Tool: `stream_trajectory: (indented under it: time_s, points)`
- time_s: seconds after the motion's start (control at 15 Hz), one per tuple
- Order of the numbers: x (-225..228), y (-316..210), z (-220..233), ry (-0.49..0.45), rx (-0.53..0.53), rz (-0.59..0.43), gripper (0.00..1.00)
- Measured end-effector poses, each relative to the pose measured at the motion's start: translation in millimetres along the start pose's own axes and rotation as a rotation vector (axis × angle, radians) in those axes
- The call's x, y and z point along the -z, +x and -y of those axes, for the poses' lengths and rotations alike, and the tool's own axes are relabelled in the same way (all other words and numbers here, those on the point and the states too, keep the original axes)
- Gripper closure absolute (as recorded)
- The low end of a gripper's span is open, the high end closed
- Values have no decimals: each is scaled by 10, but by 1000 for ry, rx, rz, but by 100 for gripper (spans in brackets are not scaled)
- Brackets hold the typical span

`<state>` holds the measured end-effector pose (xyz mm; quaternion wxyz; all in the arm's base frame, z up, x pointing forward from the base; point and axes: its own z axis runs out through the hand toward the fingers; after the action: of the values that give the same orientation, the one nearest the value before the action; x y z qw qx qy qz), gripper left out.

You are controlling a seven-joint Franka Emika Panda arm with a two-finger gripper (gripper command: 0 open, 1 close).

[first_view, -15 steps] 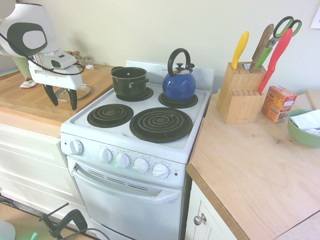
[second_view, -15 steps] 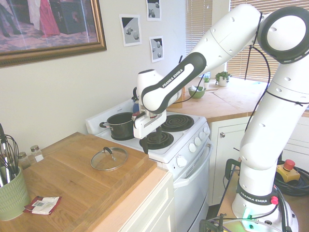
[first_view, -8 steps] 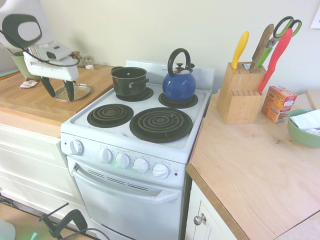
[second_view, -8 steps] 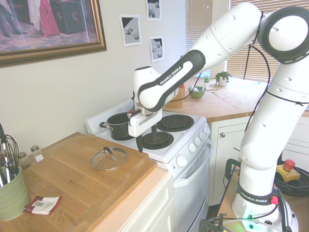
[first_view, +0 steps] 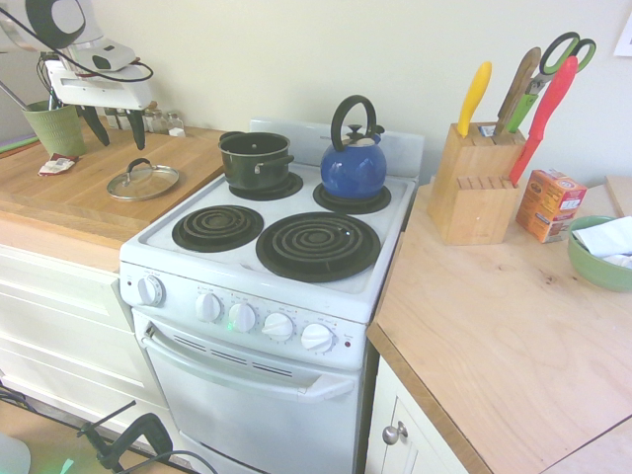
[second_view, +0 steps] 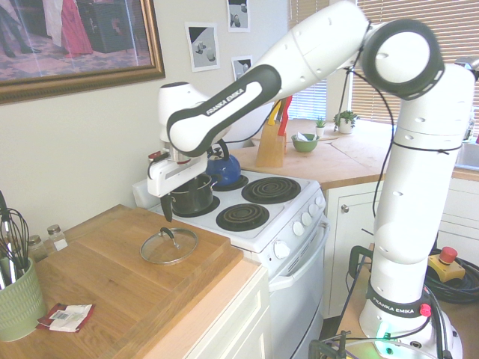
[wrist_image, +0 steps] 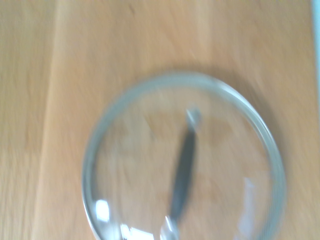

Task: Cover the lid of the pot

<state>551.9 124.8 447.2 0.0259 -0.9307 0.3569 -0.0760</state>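
The clear glass lid (first_view: pixel 143 181) with a dark arched handle lies flat on the wooden counter (first_view: pixel 69 202), left of the stove. It also shows in the second exterior view, lid (second_view: pixel 169 244), and blurred from straight above in the wrist view, lid (wrist_image: pixel 140 165). The small black pot (first_view: pixel 255 160) stands uncovered on the stove's back left burner, seen again as the pot (second_view: pixel 191 194). My gripper (first_view: pixel 120 141) hangs in the air above the lid, a little behind it, fingers apart and holding nothing. From the other side the gripper (second_view: pixel 168 214) hovers between lid and pot.
A blue kettle (first_view: pixel 354 163) sits on the back right burner beside the pot. A green cup (second_view: pixel 16 299) of utensils, small jars (first_view: pixel 168 122) and a packet (first_view: pixel 56 164) stand on the left counter. A knife block (first_view: pixel 477 183), orange box (first_view: pixel 549 204) and green bowl (first_view: pixel 602 252) occupy the right counter.
My gripper has risen and swung from the stove's front left corner back over the wooden counter, ending above the lid. Lid and pot have not moved.
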Motion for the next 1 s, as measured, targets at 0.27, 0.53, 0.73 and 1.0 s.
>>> stream_trajectory:
  time_s: [0.27, 0.53, 0.73, 1.0]
  points:
    - [-431, 107, 306, -64, -14, 45, 0]
    - [-780, 327, 293, -101, -50, 72, 100]
    - [-797, 370, 276, -100, -63, 77, 100]
    - [-798, 332, 300, -101, -86, 81, 100]
